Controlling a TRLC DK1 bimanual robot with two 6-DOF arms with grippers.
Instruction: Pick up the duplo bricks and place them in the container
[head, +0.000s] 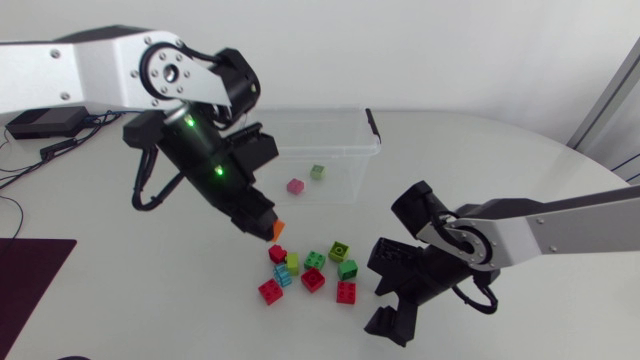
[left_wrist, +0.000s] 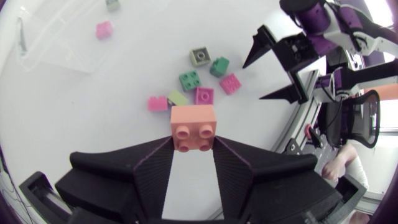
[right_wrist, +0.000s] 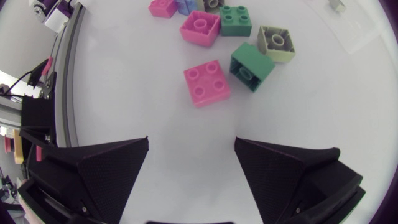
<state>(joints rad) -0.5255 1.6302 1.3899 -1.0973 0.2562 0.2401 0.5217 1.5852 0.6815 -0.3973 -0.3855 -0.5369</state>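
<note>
- An orange brick is being held in the left gripper. It is being pinched from two sides by both fingers, which are being kept narrow around it, and its studs are being turned toward the wrist camera.
- In the head view that brick is being held above the table, at about 7 o'clock from the container and at 11 o'clock from the pile, near it.
- The container, a clear box, is being kept at the far middle of the table. Two bricks are being held inside it: a pink brick and, at 1 o'clock from it, a light green brick.
- The pile is being left loose on the table at about 6 o'clock from the container. Red, green, yellow-green and blue bricks are being seen there, some touching, some just apart.
- A red brick is being seen at the pile's 4 o'clock edge, with a green brick just beside it at 12 o'clock.
- The right gripper is being held at 3 o'clock from the pile, its fingers being kept wide apart. Only bare table is being seen between them, and the red brick is being seen just ahead of them.
- The left arm is being brought in from the 10 o'clock side and the right arm from the 3 o'clock side.
</note>
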